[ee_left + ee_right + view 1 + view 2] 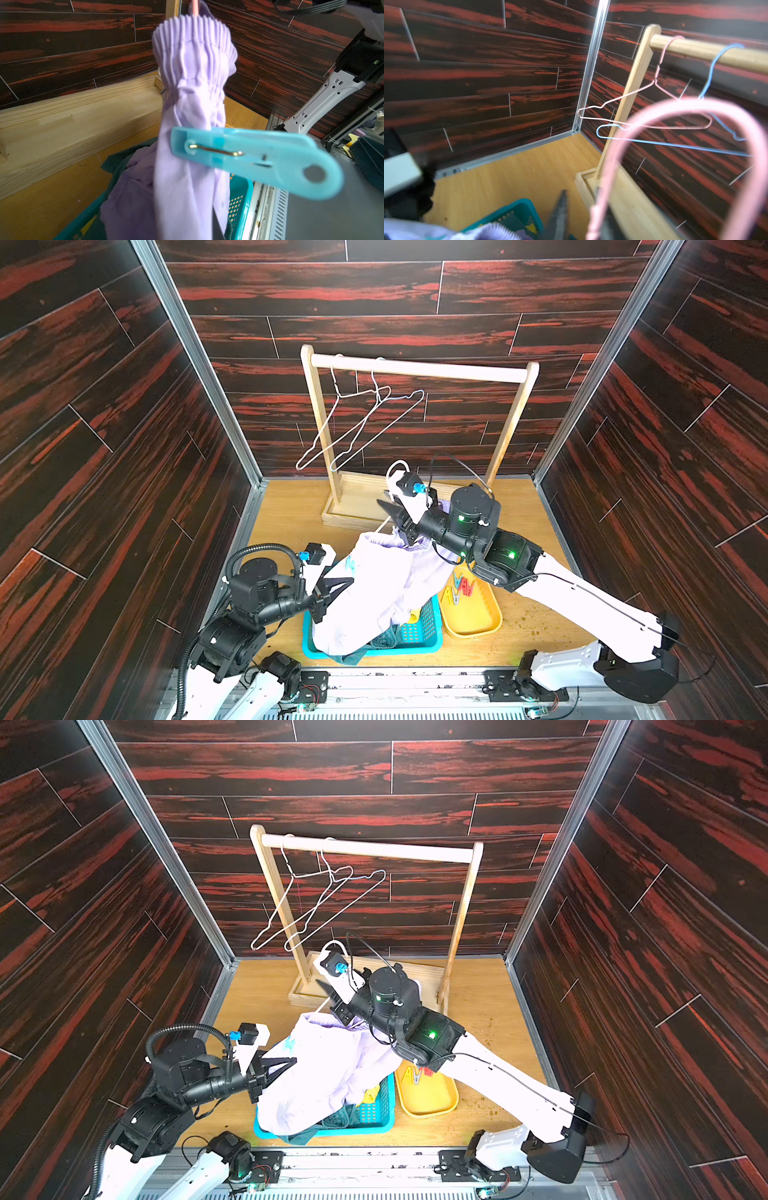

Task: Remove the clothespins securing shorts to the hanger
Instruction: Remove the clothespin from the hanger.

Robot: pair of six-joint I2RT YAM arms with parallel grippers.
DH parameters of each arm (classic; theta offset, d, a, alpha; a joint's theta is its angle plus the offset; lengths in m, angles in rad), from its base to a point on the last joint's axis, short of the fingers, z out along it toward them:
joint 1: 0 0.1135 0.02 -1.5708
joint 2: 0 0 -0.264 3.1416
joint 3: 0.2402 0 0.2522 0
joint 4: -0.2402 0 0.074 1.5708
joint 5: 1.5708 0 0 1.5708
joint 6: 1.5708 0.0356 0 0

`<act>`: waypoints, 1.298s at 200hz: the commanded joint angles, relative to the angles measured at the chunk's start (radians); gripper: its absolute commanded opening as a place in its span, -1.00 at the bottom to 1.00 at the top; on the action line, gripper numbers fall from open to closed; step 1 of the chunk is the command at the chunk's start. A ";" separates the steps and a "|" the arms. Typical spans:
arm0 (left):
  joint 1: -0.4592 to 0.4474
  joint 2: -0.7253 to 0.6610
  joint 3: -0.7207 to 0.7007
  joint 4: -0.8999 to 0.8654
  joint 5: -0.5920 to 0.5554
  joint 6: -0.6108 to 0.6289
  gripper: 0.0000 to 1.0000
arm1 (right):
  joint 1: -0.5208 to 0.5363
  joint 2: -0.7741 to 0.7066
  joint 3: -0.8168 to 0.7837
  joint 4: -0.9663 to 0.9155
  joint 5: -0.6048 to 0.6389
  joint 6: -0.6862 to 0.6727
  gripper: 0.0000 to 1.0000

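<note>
- The left gripper (351,580) is closed to a point against the near edge of the lavender shorts (386,585). It seems to pinch fabric rather than the peg, though the glare in both top views makes that hard to confirm.
- The light-blue clothespin (255,160) sits just beside that tip, so the left arm is much the nearer one. Its mouth bites the hanging cloth, and its long axis runs crosswise to the fabric, ringed tail sticking out free. The wire spring shows along its flank.
- The shorts hang in a bunched column, ribbed elastic waist uppermost, legs trailing down into the teal basket (432,635).
- The right gripper (388,510) is well apart from the peg, jaws still partly open and closing around the twisted neck of the pink hanger (685,106).
- Loose clothespins (459,589) lie in the yellow tray (478,622) beside the basket.
</note>
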 commanded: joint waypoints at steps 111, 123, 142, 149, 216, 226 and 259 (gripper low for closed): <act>-0.003 -0.099 -0.029 0.103 -0.071 0.010 1.00 | 0.008 -0.050 -0.101 0.076 -0.022 -0.008 -1.00; -0.003 -0.124 -0.040 0.122 -0.091 0.016 1.00 | 0.008 -0.050 -0.098 0.079 -0.021 -0.006 -1.00; -0.002 -0.170 -0.065 0.165 -0.127 0.015 1.00 | 0.008 -0.050 -0.098 0.085 -0.019 -0.005 -1.00; -0.004 -0.183 -0.070 0.171 -0.137 0.017 1.00 | 0.008 -0.050 -0.098 0.088 -0.017 -0.003 -1.00; -0.003 -0.194 -0.109 0.282 -0.162 -0.037 1.00 | 0.008 -0.032 -0.073 0.095 0.009 0.004 -1.00; -0.003 -0.196 -0.120 0.306 -0.164 -0.045 1.00 | 0.008 -0.027 -0.065 0.089 0.019 0.006 -1.00; -0.004 -0.189 -0.137 0.344 -0.163 -0.058 0.96 | 0.008 0.000 -0.013 0.053 0.075 0.008 -1.00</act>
